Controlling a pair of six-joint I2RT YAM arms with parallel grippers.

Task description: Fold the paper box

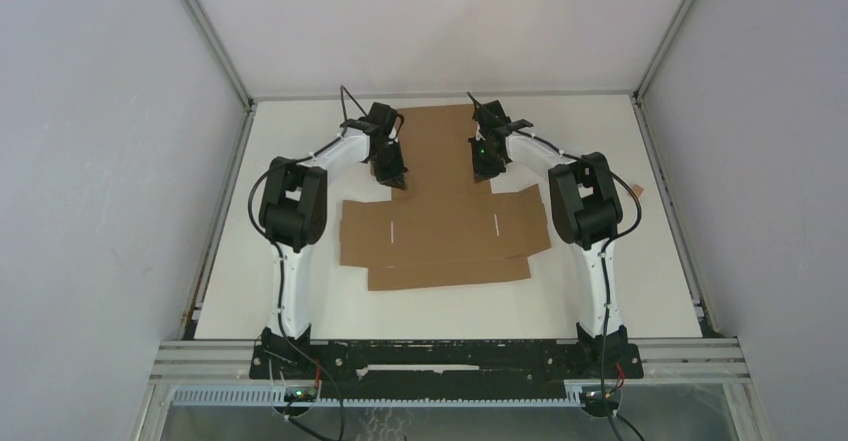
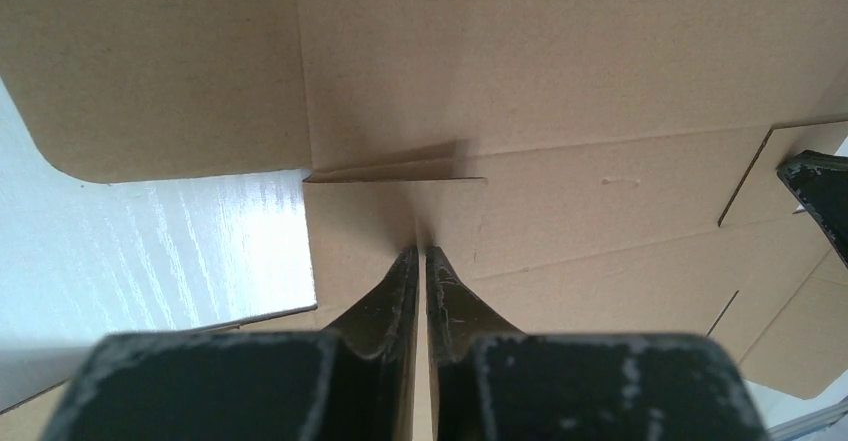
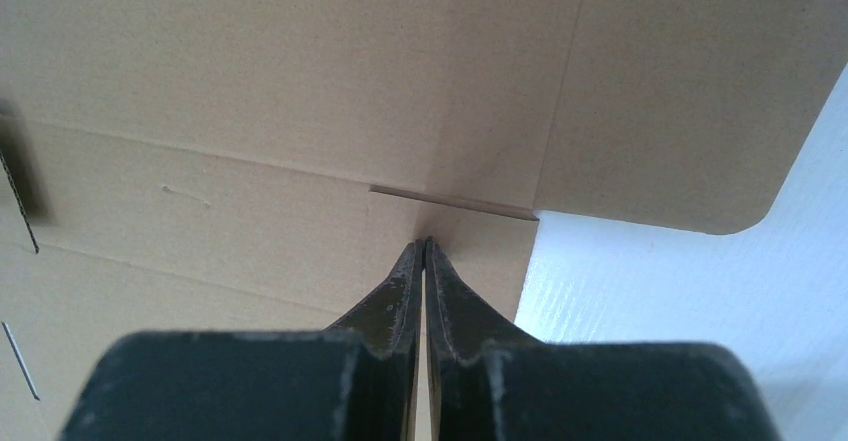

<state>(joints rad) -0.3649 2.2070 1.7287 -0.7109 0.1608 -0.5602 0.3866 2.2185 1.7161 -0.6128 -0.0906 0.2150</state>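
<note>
Paper box (image 1: 440, 231), where is it lying? (first onlooker)

Unfolded and flat on the white surface (image 1: 300, 301), between the two arms. Its wide panels are toward their bases and a narrower panel runs to the far edge. (second onlooker)

And the tools? (first)

From overhead, the left tool (image 1: 398, 177) and the right tool (image 1: 484, 171) point down at the two inner corners where the narrower panel meets the wide part. Their fingers are too small to read there. (second)

Closer in? (first)

The wrist views settle it. The left tool (image 2: 421, 251) has its fingers pressed together, tips on the cardboard just short of a cut edge (image 2: 395, 177) that stands slightly lifted. The right tool (image 3: 424, 243) is the same, short of its own cut (image 3: 455, 202). I can see nothing pinched. Only the left wrist view catches the other tool's fingertip (image 2: 815, 196), at its right border. (second)
</note>
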